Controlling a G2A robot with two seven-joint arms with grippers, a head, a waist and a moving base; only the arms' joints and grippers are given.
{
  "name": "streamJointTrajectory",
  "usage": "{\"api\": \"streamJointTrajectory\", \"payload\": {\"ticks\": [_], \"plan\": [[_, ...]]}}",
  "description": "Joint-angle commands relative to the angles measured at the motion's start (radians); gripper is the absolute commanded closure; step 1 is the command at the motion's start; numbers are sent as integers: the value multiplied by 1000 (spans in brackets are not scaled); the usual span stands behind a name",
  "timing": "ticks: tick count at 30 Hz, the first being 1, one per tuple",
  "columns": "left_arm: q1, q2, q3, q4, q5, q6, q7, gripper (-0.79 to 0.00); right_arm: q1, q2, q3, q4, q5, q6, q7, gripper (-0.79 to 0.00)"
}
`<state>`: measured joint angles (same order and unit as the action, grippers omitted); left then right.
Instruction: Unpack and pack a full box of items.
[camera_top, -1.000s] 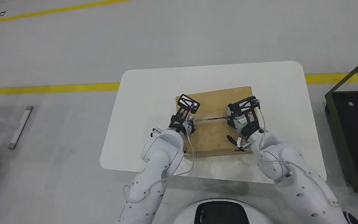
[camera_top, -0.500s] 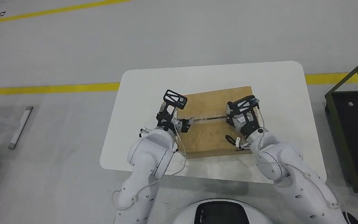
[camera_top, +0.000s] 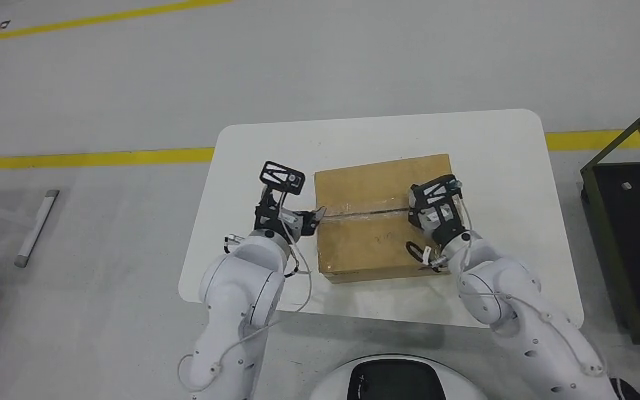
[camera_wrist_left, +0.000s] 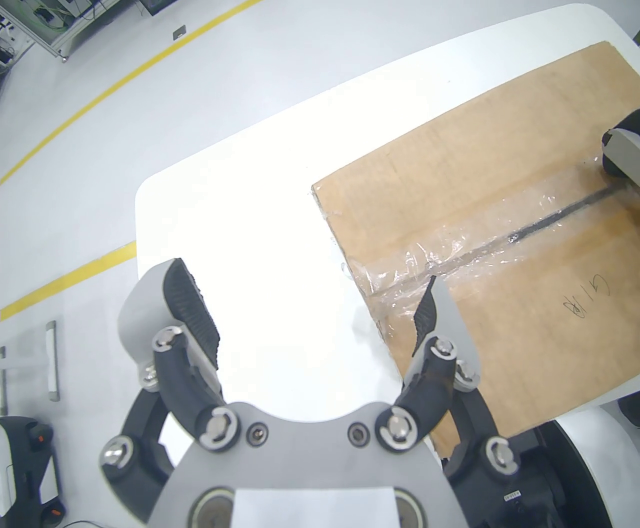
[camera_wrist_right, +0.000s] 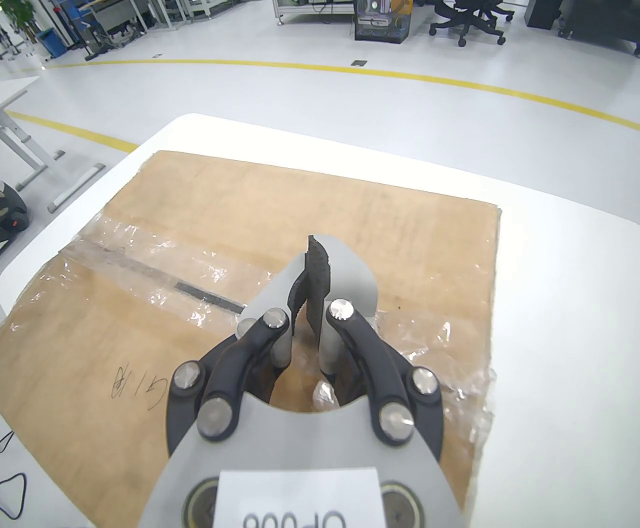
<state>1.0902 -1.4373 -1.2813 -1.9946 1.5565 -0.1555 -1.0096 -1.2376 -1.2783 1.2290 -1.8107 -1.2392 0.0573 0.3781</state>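
Observation:
A shut brown cardboard box (camera_top: 385, 215) stands in the middle of the white table (camera_top: 250, 160). Clear crinkled tape (camera_wrist_left: 430, 250) runs along its dark centre seam. My left gripper (camera_top: 308, 220) hangs open at the box's left end. One of its fingertips (camera_wrist_left: 431, 300) is over the taped edge of the box (camera_wrist_left: 500, 210), the other over bare table. My right gripper (camera_wrist_right: 314, 270) is shut, low over the top of the box (camera_wrist_right: 210, 200) at the right end of the seam. Nothing shows between its pads. In the top view, my right gripper (camera_top: 414, 207) sits on the seam line.
A dark green cart (camera_top: 612, 230) stands off the table's right side. A grey bar (camera_top: 35, 228) lies on the floor to the left. Bare table surrounds the box on every side, widest at the left and right edges.
My left arm has drawn back to the left, from over the box top to its left edge. The right gripper has stayed at the seam's right end.

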Motion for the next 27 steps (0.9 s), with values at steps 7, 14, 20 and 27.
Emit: {"api": "streamJointTrajectory", "payload": {"ticks": [7,14,20,27], "plan": [[4,3,-26,-24,-35,8,20,-785,-36,5,78,-70,20,26,4,0],[1,7,-43,-33,-55,-2,51,-785,-19,5,85,-10,-1,15,28,0],[16,13,-67,-60,-82,-18,111,-785,-36,4,160,-83,59,56,-28,0],[46,19,-86,-86,-92,-21,190,-785,-142,16,347,-93,88,103,-68,0]]}}
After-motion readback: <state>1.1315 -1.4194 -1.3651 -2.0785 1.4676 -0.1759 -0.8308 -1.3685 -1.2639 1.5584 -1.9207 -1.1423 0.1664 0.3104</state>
